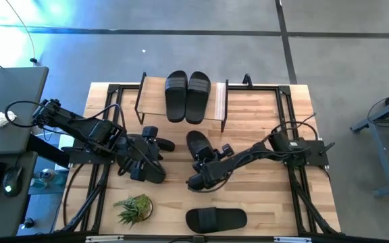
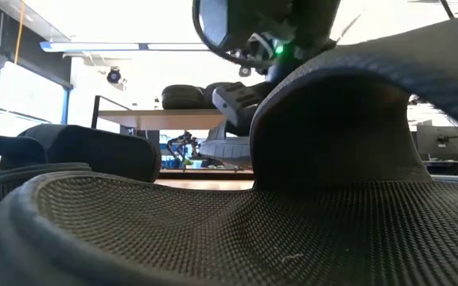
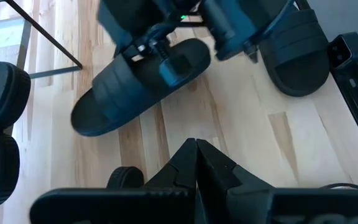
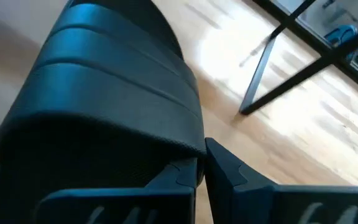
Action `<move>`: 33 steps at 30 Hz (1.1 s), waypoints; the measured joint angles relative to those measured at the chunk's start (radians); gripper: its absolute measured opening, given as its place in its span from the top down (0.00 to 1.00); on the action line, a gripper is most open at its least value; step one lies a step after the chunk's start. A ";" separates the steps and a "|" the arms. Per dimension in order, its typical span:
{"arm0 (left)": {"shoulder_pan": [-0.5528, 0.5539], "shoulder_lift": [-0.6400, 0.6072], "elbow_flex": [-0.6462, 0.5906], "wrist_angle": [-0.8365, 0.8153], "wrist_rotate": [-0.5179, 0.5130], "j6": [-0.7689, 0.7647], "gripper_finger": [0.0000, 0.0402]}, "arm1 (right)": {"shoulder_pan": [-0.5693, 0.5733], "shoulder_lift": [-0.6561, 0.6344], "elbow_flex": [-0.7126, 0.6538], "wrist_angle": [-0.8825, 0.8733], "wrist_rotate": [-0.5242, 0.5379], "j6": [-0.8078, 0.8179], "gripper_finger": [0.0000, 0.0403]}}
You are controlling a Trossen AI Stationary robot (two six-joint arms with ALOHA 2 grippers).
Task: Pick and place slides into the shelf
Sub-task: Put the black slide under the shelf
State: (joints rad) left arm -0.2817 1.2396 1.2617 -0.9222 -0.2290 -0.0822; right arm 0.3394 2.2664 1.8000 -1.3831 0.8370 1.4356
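The right gripper [image 1: 201, 158] sits on a slide [image 1: 196, 145] in the middle of the table [image 1: 262, 202]. Its fingers [image 4: 185, 177] are pressed together, right against the slide's strap. The left gripper [image 1: 155, 150] is just beside that slide, and its fingers [image 3: 194, 168] are together too, holding nothing. Two slides [image 1: 186, 94] rest on the shelf [image 1: 218, 108] past both grippers. One slide [image 1: 215, 219] lies in front of them near the table edge, with bare wood around it.
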 joint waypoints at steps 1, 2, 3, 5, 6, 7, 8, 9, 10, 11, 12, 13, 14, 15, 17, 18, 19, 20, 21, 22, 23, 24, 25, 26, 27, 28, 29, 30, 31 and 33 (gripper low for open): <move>0.000 0.000 0.000 0.000 0.000 0.000 1.00 | -0.009 0.000 0.000 -0.001 0.005 0.001 1.00; 0.000 0.000 0.000 0.000 0.000 0.000 1.00 | -0.019 0.000 0.000 -0.002 0.011 0.001 1.00; 0.000 0.000 0.000 0.000 0.000 0.000 1.00 | -0.027 0.000 0.000 -0.003 0.018 0.001 1.00; 0.000 0.000 0.000 0.000 0.000 0.000 1.00 | -0.044 0.000 0.000 -0.005 0.018 -0.004 1.00; 0.000 0.000 0.000 0.000 0.000 0.000 1.00 | -0.050 0.000 0.000 -0.007 0.018 -0.004 1.00; 0.000 0.000 0.000 0.000 0.000 0.000 1.00 | -0.058 0.000 0.000 -0.008 0.017 -0.004 1.00; 0.000 0.000 0.000 0.000 0.000 0.000 1.00 | -0.063 0.000 0.000 -0.007 0.017 -0.004 1.00; 0.000 0.000 0.000 0.000 0.000 0.000 1.00 | -0.068 0.000 0.000 -0.008 0.019 -0.004 1.00; 0.000 0.000 0.000 0.000 0.000 0.000 1.00 | -0.072 0.000 0.000 -0.007 0.019 -0.004 1.00; 0.000 0.000 0.000 0.000 0.000 -0.001 1.00 | -0.074 0.000 0.000 -0.007 0.019 -0.004 1.00; 0.000 0.000 0.000 0.000 0.000 -0.001 1.00 | -0.076 0.000 0.000 -0.007 0.019 -0.004 1.00; 0.000 0.000 0.000 0.000 0.000 -0.001 1.00 | -0.077 0.000 0.000 -0.007 0.019 -0.004 1.00; 0.000 0.000 0.000 0.000 0.000 -0.001 1.00 | -0.078 0.000 0.000 -0.007 0.019 -0.010 1.00; 0.000 0.000 0.000 0.000 0.000 -0.001 1.00 | -0.078 0.000 0.000 -0.008 0.020 -0.020 1.00; 0.000 0.000 0.000 0.000 0.000 -0.001 1.00 | -0.078 0.000 0.000 -0.010 0.022 -0.030 1.00; 0.000 0.000 0.000 0.000 0.000 -0.001 1.00 | -0.078 0.000 0.000 -0.016 0.026 -0.030 1.00; 0.000 0.000 0.000 0.000 0.000 -0.001 1.00 | -0.078 0.000 0.000 -0.020 0.027 -0.030 0.99; 0.000 0.000 0.000 0.000 0.000 -0.001 1.00 | -0.078 0.000 0.000 -0.021 0.026 -0.030 0.98; 0.000 0.000 0.000 0.000 0.000 -0.001 1.00 | -0.078 0.000 0.000 -0.023 0.026 -0.030 0.97; 0.000 0.000 0.000 0.000 0.000 -0.001 1.00 | -0.078 0.000 0.000 -0.026 0.026 -0.030 0.96; 0.000 0.000 0.000 0.000 0.000 -0.001 1.00 | -0.078 0.000 0.000 -0.029 0.026 -0.030 0.95; 0.000 0.000 0.000 0.000 0.000 -0.001 1.00 | -0.078 0.000 0.000 -0.034 0.026 -0.030 0.93; 0.000 0.000 0.000 0.000 0.000 -0.001 1.00 | -0.077 0.000 0.000 -0.039 0.026 -0.030 0.92; 0.000 0.000 0.000 0.000 0.000 -0.001 1.00 | -0.076 0.000 0.000 -0.046 0.026 -0.030 0.90; 0.000 0.000 0.000 0.000 0.000 -0.001 1.00 | -0.075 0.000 0.000 -0.052 0.026 -0.030 0.89; 0.000 0.000 0.000 0.000 0.000 -0.001 1.00 | -0.072 0.000 0.000 -0.055 0.026 -0.030 0.87; 0.000 0.000 0.000 -0.001 0.000 -0.001 1.00 | -0.070 0.000 0.000 -0.055 0.027 -0.030 0.86; 0.000 0.000 0.000 -0.001 0.001 -0.001 1.00 | -0.066 0.000 0.000 -0.056 0.027 -0.030 0.84; 0.000 0.000 0.000 -0.001 0.005 -0.001 1.00 | -0.063 0.000 0.000 -0.057 0.027 -0.030 0.83; 0.000 0.000 0.000 -0.002 0.024 -0.003 1.00 | -0.057 0.000 0.000 -0.058 0.027 -0.030 0.81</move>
State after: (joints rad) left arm -0.2817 1.2396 1.2617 -0.9237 -0.2053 -0.0853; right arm 0.2824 2.2665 1.8000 -1.4414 0.8639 1.4055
